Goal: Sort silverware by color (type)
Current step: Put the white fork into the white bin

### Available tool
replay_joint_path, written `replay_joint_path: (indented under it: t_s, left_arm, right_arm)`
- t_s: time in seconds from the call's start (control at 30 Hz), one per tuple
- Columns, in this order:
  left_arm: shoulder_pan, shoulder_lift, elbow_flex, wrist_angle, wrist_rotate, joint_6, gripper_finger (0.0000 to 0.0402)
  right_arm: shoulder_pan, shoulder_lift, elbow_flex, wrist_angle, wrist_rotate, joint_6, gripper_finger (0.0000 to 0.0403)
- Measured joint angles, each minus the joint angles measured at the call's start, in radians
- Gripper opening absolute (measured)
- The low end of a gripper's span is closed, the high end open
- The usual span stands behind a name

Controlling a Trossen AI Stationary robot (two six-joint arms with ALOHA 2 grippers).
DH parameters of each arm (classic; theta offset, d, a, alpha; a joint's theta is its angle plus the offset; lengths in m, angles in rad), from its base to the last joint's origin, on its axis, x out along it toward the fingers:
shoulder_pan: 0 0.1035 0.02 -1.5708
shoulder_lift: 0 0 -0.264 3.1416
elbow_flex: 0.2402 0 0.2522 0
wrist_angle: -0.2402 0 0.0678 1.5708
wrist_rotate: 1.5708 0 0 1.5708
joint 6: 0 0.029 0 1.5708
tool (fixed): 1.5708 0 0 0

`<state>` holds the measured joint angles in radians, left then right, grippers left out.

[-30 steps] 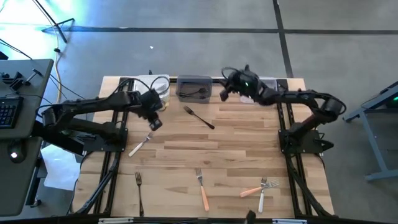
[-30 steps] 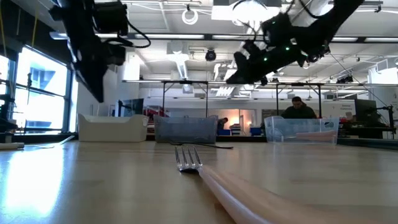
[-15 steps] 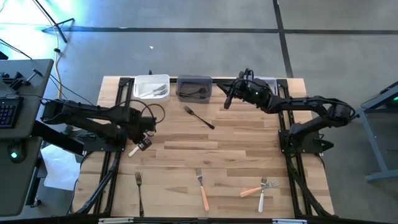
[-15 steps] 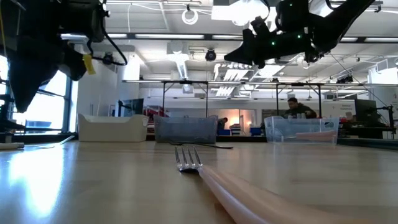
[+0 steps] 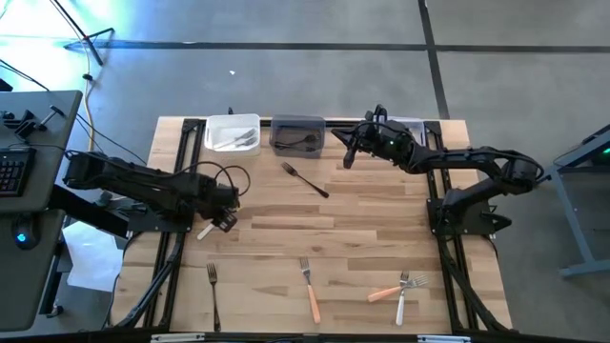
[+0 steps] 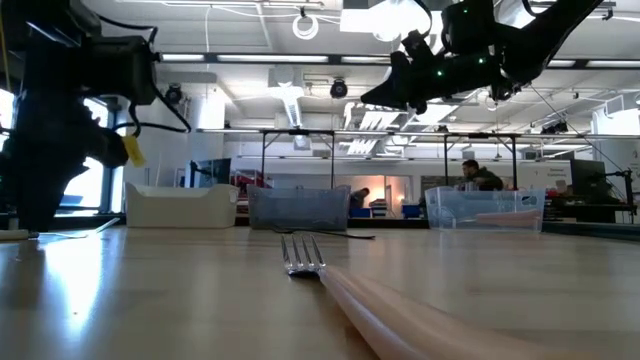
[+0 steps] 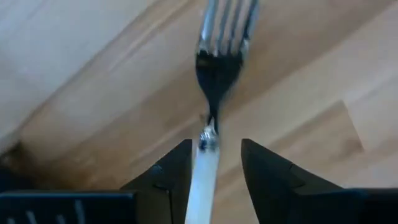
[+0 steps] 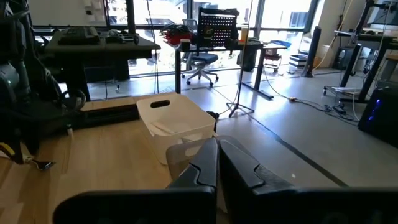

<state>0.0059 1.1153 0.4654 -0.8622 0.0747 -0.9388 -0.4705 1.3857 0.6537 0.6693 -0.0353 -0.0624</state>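
At nine o'clock on the counter [image 5: 381,205], my left tool [image 7: 211,163] straddles the white-handled fork [image 7: 202,177], fingers parted; my right tool [image 5: 349,155] hovers clenched at one o'clock.

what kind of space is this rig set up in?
Looks like an open lab or workshop floor. The low view shows a high ceiling with strip lights and rows of black-framed workbenches, with a person seated behind. The right wrist view adds an office chair and desks by big windows.

pale striped wood table [image 5: 381,238], black arms; far bins: white bin [image 5: 232,132], grey bin [image 5: 297,133]; near forks: black fork [image 5: 214,293], orange-handled fork [image 5: 310,289], cream-handled fork [image 5: 402,300]; far black fork [image 5: 304,179]
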Motion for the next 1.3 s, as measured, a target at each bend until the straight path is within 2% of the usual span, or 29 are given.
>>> replay_joint_path:
  t_s: [0.23, 0.37, 0.47, 0.77, 0.9, 1.0, 1.13, 1.3]
  left_arm:
    - [0.004, 0.0, -0.015, 0.055, -0.089, 0.044, 0.0131]
    - [0.019, 0.016, -0.015, 0.051, -0.096, 0.05, 0.0125]
    - [0.02, 0.035, -0.015, 0.056, -0.064, 0.062, 0.0112]
    - [0.007, 0.096, -0.011, 0.059, -0.067, 0.095, 0.0075]
    - [0.009, 0.096, -0.001, 0.062, -0.064, 0.116, 0.004]
    - [0.025, 0.101, 0.027, 0.043, -0.058, 0.155, 0.0009]
    - [0.072, 0.098, 0.066, 0.037, -0.058, 0.229, 0.0006]
    - [0.187, 0.097, 0.132, 0.01, -0.058, 0.368, 0.0003]
  right_arm:
    - [0.0, 0.0, 0.0, 0.002, 0.0, -0.001, 0.0]
    - [0.0, 0.0, 0.0, 0.004, 0.0, 0.0, 0.0]
    - [0.0, 0.0, 0.0, 0.004, 0.0, 0.001, 0.0]
    - [0.0, 0.0, 0.0, 0.004, 0.0, -0.006, 0.0]
    - [0.0, 0.0, 0.0, 0.004, 0.0, -0.006, 0.0]
    - [0.0, 0.0, 0.0, 0.004, 0.0, -0.006, 0.0]
    - [0.0, 0.0, 0.0, 0.004, 0.0, -0.006, 0.0]
    - [0.0, 0.0, 0.0, 0.003, 0.0, -0.006, 0.0]
